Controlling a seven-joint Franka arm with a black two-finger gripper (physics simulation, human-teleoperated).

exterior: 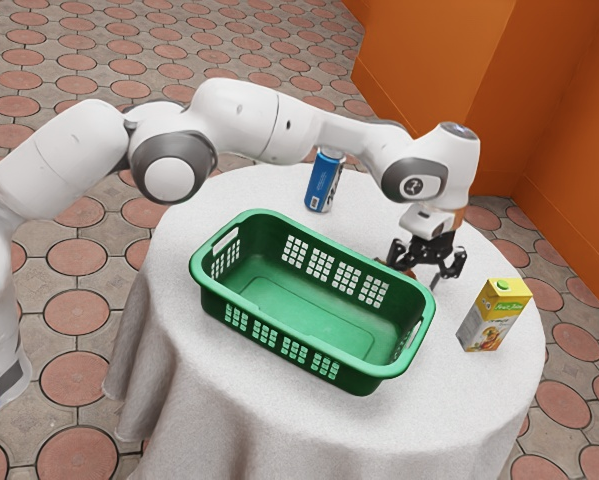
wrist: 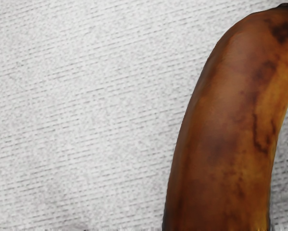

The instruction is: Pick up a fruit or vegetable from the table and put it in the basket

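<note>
Here's the approach for the grasp: brown, curved, smooth-skinned banana (wrist: 225,134) on the worktop, right under the black two-finger gripper (exterior: 414,275)

Fingers look spread, no pinch, and the fruit lies just beyond the far long edge of the green plastic basket (exterior: 309,315), near its corner toward the yellow-and-white juice carton (exterior: 494,320); next, I'd say, centre over the fruit, close from both sides, then lift clear of that rim before swinging in
</note>
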